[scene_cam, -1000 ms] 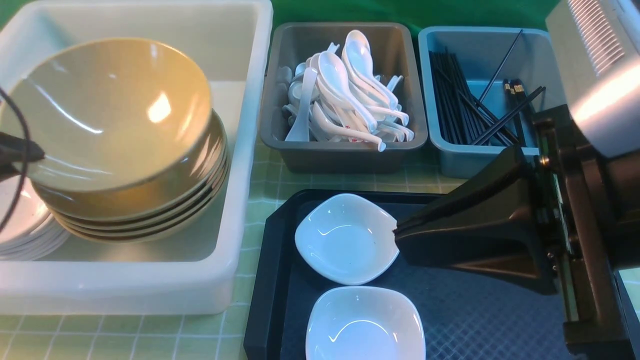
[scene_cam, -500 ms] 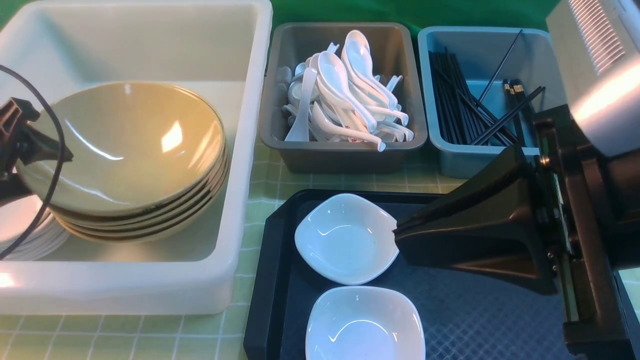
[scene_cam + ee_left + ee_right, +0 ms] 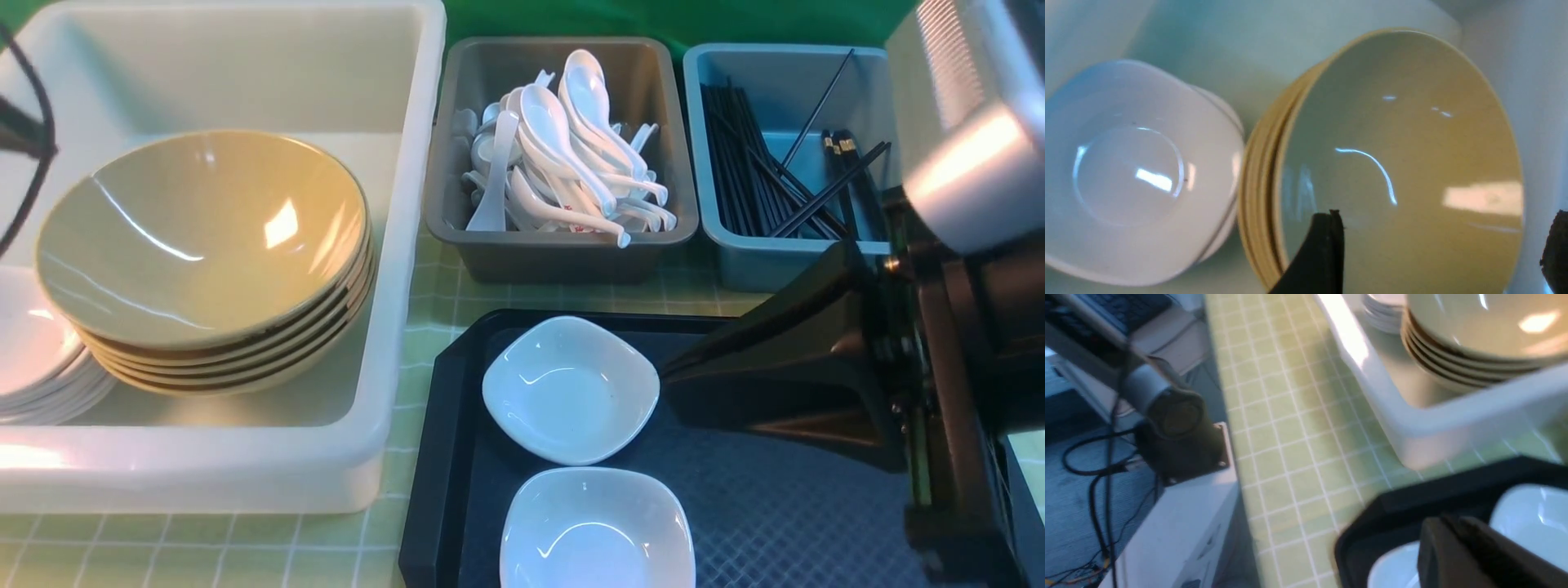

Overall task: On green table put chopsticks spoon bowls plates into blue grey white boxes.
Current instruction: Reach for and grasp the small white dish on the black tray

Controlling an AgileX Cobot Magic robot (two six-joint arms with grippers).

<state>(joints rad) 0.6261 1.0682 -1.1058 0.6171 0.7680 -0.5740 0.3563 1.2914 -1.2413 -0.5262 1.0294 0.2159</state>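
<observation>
left hand (image 3: 1443, 232) spread wide, empty, over stacked bowls (image 3: 204, 245) in white box (image 3: 400, 245); right hand (image 3: 665, 378) pinched together, empty, tip high above black tray (image 3: 441, 457)

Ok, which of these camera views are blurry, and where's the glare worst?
Front view: mostly sharp, with bright glints on the top bowl, and the close right arm is soft and washed out. Left wrist view: soft focus throughout, with a broad glare patch on the bowl. Right wrist view: smeared, and the rim of the white box is blown out.
</observation>
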